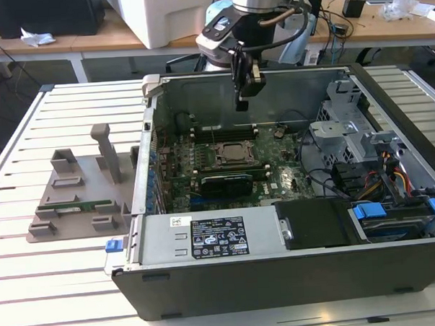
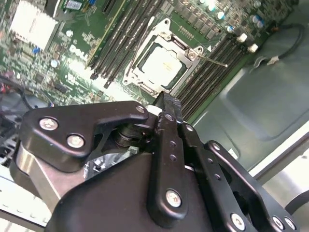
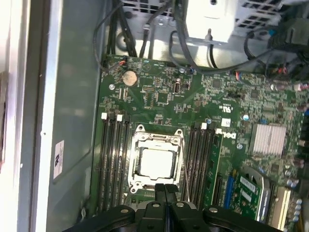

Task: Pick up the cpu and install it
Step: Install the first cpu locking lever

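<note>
The cpu lies flat in the metal-framed socket on the green motherboard, its pale silver top facing up. The socket's thin lever stands out to one side. My gripper hangs well above the board inside the open computer case, over the back of the socket area. In both wrist views its black fingers are pressed together with nothing between them, and the cpu sits just beyond their tips.
A grey holder tray with a green memory stick sits on the slatted table at the exterior view's left. Inside the case are a black expansion card, the power supply, a drive cage and cables.
</note>
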`<state>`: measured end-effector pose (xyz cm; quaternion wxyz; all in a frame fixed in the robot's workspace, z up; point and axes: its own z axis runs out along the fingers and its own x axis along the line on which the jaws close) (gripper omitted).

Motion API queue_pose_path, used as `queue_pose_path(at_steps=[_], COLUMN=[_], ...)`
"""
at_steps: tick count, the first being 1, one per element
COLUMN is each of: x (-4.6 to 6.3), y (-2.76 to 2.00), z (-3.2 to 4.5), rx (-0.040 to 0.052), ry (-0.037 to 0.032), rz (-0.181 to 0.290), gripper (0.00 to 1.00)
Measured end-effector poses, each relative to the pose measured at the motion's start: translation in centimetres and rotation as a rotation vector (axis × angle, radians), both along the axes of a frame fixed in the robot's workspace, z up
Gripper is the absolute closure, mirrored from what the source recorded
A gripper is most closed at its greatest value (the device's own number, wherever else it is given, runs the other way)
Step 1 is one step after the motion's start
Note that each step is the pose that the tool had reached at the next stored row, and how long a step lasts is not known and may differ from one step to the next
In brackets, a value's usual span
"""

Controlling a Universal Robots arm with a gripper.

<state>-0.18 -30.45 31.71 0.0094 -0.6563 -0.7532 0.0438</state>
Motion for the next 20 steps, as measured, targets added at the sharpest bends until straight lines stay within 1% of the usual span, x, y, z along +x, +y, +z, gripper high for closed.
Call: queue_pose_path(at_steps=[5, 7, 9, 10, 16, 17, 19, 20], x=[0.0, 0.0, 0.0, 0.0, 0.0, 0.0, 0.0, 0.0], y=[0.0, 0.0, 0.0, 0.0, 0.0, 0.0, 0.0, 0.0], z=[0.0, 0.0, 0.0, 0.0, 0.0, 0.0, 0.0, 0.0], rx=[0.0, 0.0, 0.0, 0.0, 0.0, 0.0, 0.0, 0.0], ry=[-0.0001, -0.0001, 0.0, 0.0, 0.0, -0.0001, 0.0, 0.0], rz=[0.119, 0.195, 0.252, 0.269, 0.337, 0.361, 0.386, 0.412], gripper=[0.89, 0.89, 0.89, 0.89, 0.89, 0.89, 0.89, 0.89])
